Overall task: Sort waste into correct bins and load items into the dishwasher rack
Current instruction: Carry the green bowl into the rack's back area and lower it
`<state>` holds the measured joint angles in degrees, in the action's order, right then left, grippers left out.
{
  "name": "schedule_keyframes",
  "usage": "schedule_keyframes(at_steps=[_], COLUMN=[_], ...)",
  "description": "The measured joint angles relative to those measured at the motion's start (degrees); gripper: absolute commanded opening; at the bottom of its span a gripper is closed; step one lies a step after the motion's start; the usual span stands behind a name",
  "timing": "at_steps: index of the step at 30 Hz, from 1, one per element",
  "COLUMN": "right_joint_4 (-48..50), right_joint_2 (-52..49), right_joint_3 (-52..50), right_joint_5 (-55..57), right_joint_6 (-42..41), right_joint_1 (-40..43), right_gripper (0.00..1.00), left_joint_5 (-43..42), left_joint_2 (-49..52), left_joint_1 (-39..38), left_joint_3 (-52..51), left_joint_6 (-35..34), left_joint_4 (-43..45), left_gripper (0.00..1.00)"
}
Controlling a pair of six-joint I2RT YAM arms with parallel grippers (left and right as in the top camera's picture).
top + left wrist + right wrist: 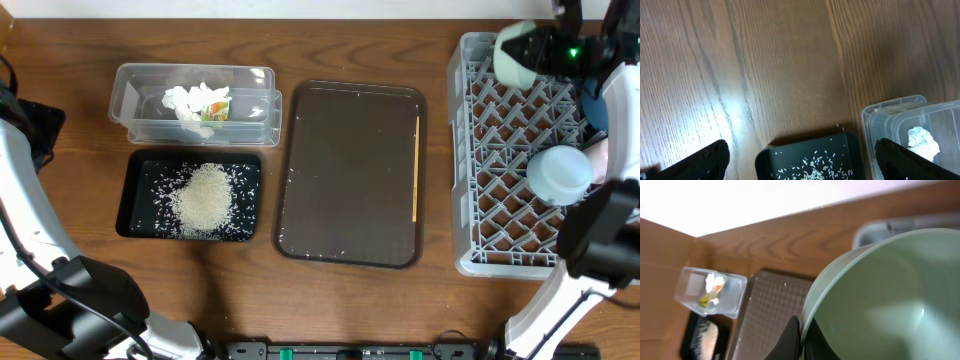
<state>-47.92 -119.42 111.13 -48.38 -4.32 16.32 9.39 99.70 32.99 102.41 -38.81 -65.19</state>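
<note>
I saw the right gripper (801, 330) pinched tight on the rim of the mint green bowl (880, 295), which was at the upper right of the overhead view, over the upper left corner of the grey rack (500, 150). The left gripper (802, 159) stood wide apart with nothing in it, above the black tray (135, 200) of rice (207, 198). The tissue (195, 100) lay in the clear tub (130, 95) at upper left. The wooden stick (416, 170) lay along the right edge of the brown tray (340, 160).

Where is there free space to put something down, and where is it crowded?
Bare: the brown tray left of the wooden stick; the strip of table between that tray and the rack. Crowded: the rack's right side, around the light blue bowl, and its far corner, where the right gripper holds the mint bowl.
</note>
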Motion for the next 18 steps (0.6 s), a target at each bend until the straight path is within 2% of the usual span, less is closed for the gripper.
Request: schedule_keyframes(at_steps=[5,12,18], right_joint_4=[0.87,2.23,1.18], right_joint_2=[-6.29,-9.20,-9.88], right_joint_3=[-0.26,-0.24,-0.24], right_joint_5=[-10.08,-22.40,-25.11], right_joint_6=[0.02,0.09,0.07], right_joint_1=[3.58,8.39,11.37], right_gripper=[0.01,0.01,0.01], left_joint_5=[0.00,0.00,0.00], left_joint_2=[0.00,0.00,0.00], left_joint_1=[0.00,0.00,0.00], left_joint_3=[0.00,0.00,0.00], left_joint_6=[0.00,0.00,0.00], left_joint_4=[0.00,0.02,0.02], left_gripper=[0.95,0.95,0.95])
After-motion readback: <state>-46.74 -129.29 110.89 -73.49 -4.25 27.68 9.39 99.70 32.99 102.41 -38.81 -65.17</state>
